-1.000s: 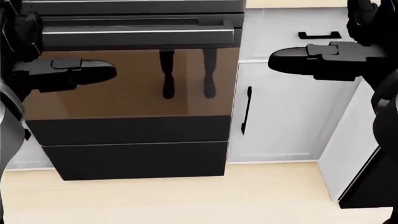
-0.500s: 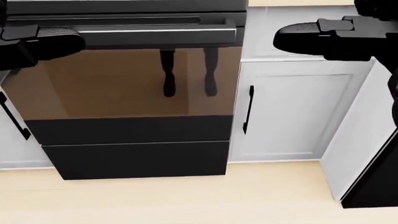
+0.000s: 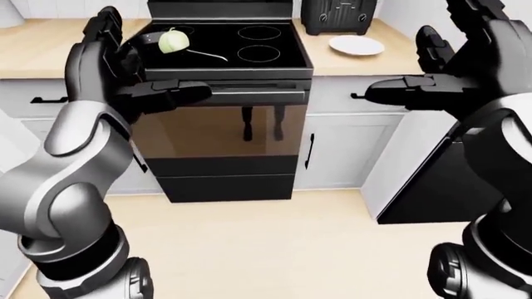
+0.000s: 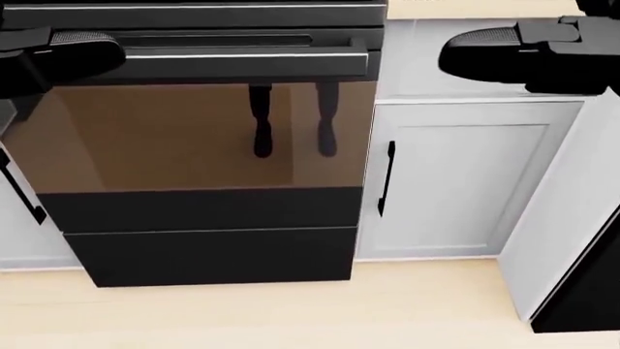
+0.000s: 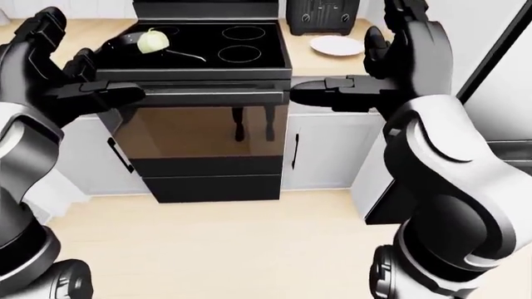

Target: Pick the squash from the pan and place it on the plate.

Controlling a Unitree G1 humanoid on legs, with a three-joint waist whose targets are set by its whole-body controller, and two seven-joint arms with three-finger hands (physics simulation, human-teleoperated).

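Observation:
The pale green squash point(image 3: 174, 41) lies in a dark pan point(image 3: 152, 38) at the upper left of the black cooktop point(image 3: 249, 47), the pan's thin handle pointing right. A white plate point(image 3: 356, 45) rests on the wooden counter to the right of the stove. My left hand point(image 3: 137, 70) is raised below and left of the pan, open and empty. At the right my right hand point(image 3: 432, 68) is held up, also open and empty, below and right of the plate. The head view shows the tips of my hands, the oven door point(image 4: 203, 138), cabinets, the floor and the dark appliance.
A black toaster point(image 3: 337, 15) stands above the plate against the wall. White cabinets point(image 4: 456, 174) with black handles flank the oven. A dark appliance point(image 3: 432, 187) stands at the right. Pale wooden floor point(image 3: 274, 243) lies between me and the stove.
In the head view both hands have risen toward the top edge, the left one also sliding left. The whole picture has shifted slightly down, so the camera moved.

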